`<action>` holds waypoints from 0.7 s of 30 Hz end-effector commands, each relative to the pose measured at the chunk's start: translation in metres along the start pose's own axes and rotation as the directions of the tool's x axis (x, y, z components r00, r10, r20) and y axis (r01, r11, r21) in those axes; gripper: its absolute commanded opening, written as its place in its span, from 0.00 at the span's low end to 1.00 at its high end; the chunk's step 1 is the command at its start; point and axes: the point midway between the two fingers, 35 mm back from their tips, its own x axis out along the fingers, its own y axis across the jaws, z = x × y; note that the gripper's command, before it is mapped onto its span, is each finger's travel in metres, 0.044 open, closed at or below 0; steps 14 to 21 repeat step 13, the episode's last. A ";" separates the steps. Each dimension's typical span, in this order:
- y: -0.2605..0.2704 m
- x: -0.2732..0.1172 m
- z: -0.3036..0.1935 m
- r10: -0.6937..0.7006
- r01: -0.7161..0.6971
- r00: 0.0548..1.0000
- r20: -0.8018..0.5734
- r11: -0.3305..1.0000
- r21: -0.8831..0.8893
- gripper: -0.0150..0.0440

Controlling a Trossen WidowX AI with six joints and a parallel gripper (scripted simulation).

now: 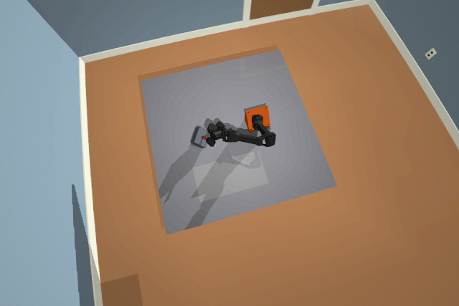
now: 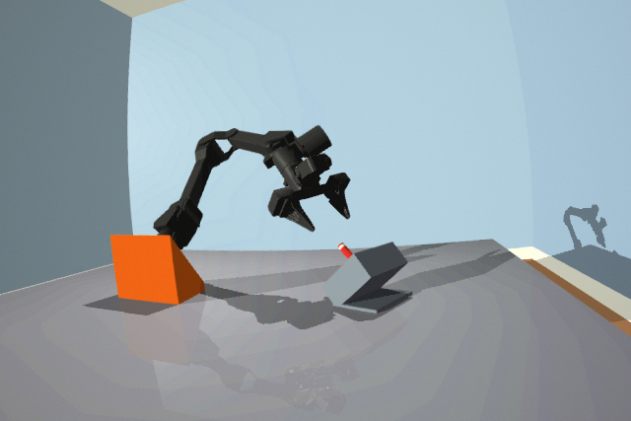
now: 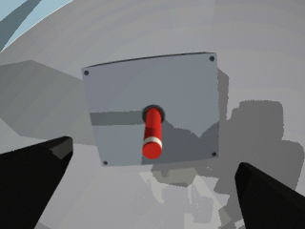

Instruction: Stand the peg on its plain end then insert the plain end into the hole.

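Note:
The red peg [image 1: 204, 137] [image 2: 344, 249] [image 3: 152, 129] stands in the hole of the grey sloped panel [image 1: 197, 136] [image 2: 346, 278] [image 3: 119, 91]. Its end with the white band points out of the face, up toward the arm. How deep its hidden plain end sits cannot be seen. My gripper [image 2: 331, 224] [image 3: 156, 160] is wide open and empty. It hangs above and back from the peg, with a gap between the fingertips and the peg in the exterior view. In the wrist view the peg shows between the two fingers, beyond them.
The arm's orange base block [image 1: 263, 112] [image 2: 145, 268] stands on the grey table [image 1: 296, 169] [image 2: 229, 381], on the side opposite the panel's face. The panel's thin foot plate [image 2: 386, 302] lies on the table under its raised body. Shadows of the arm fall across the panel and table.

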 end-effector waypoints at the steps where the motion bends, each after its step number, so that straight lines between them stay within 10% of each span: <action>1: 0.000 -0.010 0.000 0.006 -0.006 1.000 0.001 1.000 -0.006 1.00; 21: -0.001 -0.022 0.000 0.005 -0.005 1.000 0.001 1.000 -0.005 1.00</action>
